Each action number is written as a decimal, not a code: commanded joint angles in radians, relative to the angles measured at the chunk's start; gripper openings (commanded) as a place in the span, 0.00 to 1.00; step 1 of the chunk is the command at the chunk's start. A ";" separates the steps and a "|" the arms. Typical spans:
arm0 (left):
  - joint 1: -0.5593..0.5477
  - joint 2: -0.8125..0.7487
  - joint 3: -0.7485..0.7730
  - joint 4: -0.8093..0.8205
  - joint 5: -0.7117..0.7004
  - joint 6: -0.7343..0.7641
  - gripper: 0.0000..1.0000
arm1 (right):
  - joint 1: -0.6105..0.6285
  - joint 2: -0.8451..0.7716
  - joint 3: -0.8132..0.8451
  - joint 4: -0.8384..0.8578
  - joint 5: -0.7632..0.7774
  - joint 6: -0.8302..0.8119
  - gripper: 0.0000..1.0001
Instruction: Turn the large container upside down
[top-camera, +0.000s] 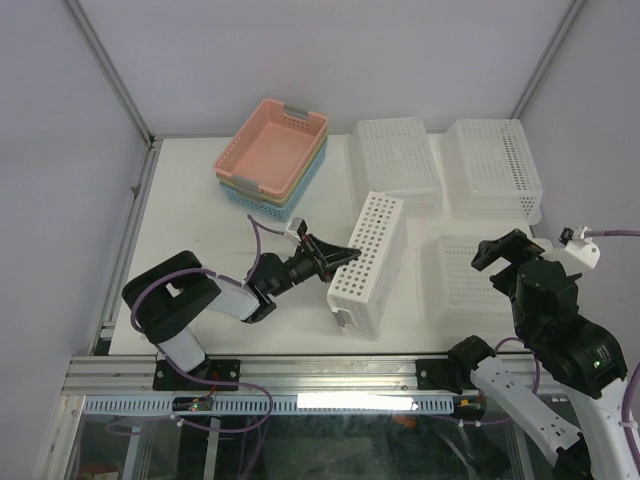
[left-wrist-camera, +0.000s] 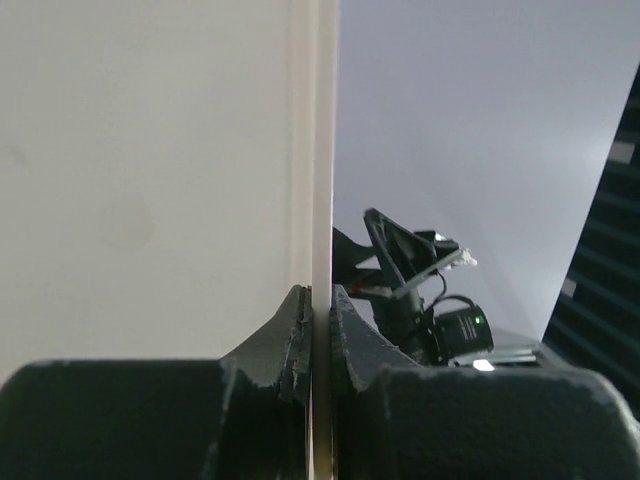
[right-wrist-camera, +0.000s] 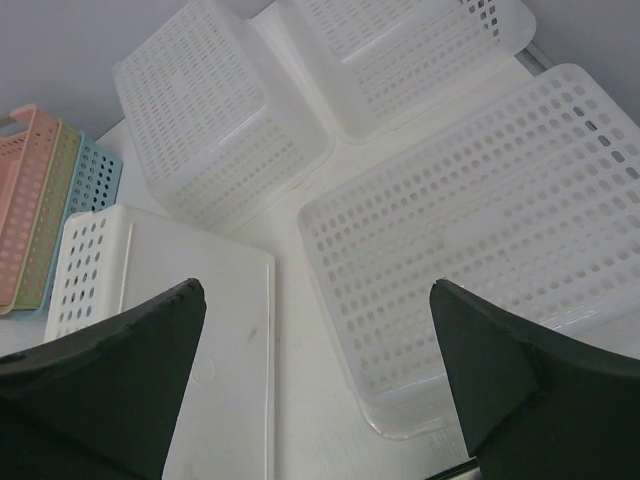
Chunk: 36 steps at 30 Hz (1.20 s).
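My left gripper (left-wrist-camera: 320, 318) is pinching the thin wall of the large container (top-camera: 366, 262), which stands tipped on its side right at my fingertips, mid-flip. Next, I judge, roll it open-face down, then release. My right gripper (right-wrist-camera: 318, 300) hangs spread wide, off to the side

a robotics lab test cell: a white table (top-camera: 190, 205) boxed in by plain pale panels (top-camera: 300, 60) on aluminium posts (top-camera: 110, 70), two robot arms (top-camera: 185, 300) bolted to an extruded aluminium rail (top-camera: 330, 373) along the near edge, purple cables (top-camera: 612, 233) trailing, and stacked pastel baskets (top-camera: 272, 160) set out far left.
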<state>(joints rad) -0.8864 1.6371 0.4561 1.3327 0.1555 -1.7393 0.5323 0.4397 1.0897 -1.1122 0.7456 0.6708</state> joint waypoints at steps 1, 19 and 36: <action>-0.013 0.075 -0.015 0.386 -0.073 -0.074 0.00 | -0.003 0.009 -0.007 0.035 0.001 0.020 0.99; -0.004 0.070 -0.131 0.221 -0.020 0.090 0.99 | -0.003 0.007 -0.043 0.061 -0.017 0.011 0.99; -0.032 -0.231 0.067 -0.790 -0.096 0.562 0.99 | -0.003 0.014 -0.064 0.085 -0.035 0.010 0.99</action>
<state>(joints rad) -0.9047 1.3819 0.5148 0.6415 0.0792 -1.2728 0.5323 0.4385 1.0180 -1.0824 0.7136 0.6716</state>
